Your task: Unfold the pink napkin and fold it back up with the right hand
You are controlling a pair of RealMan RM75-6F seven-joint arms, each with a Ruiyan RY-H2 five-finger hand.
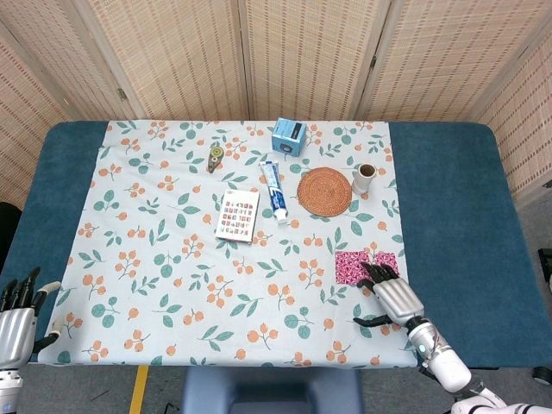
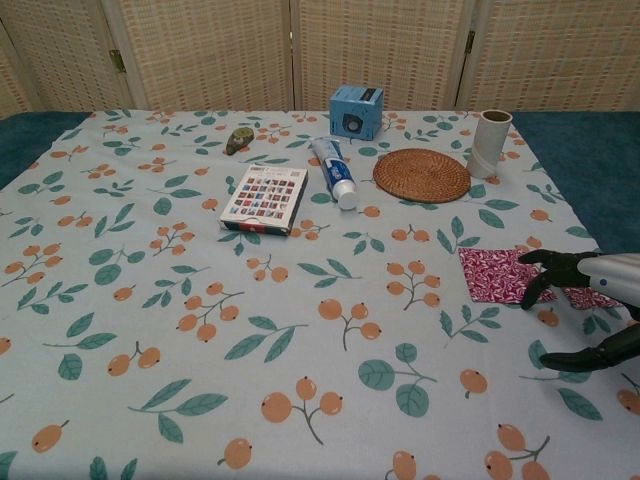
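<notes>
Napkin (image 1: pixel 366 265) partly hidden, right robot hand (image 1: pixel 389 294) overlapping

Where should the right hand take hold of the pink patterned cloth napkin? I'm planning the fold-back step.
Pinch the far right edge of the pink patterned cloth napkin, coming from the right. It lies flat and opened out, its right half nearest the right hand, whose fingertips hover there already, I judge.
</notes>
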